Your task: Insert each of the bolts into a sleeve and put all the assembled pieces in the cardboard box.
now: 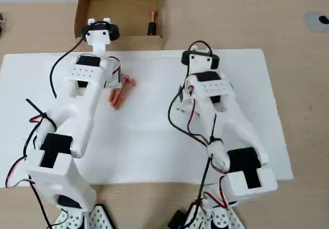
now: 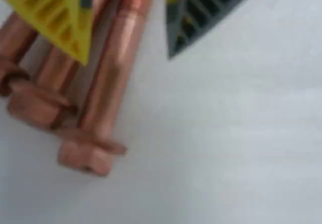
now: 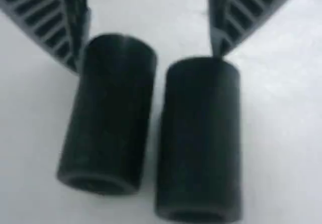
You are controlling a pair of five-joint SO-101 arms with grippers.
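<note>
Jaws gaping, gripping nothing: we're seeing L gripper [image 2: 126,20] straddling copper bolts [image 2: 108,88], R gripper [image 3: 148,12] hovering at 2 black sleeves [image 3: 108,118].

robotics lab bench: wired arms [image 1: 77,110], white mat [image 1: 149,146], wooden table [image 1: 298,74]

Three copper bolts [image 2: 108,93] lie side by side, touching, on white worktop [image 2: 226,148], flanged heads pointing away from hand [image 2: 126,58]. Yellow finger [image 2: 50,7] overlaps two shafts; black finger [image 2: 206,7] apart, one shaft between fingers.
</note>
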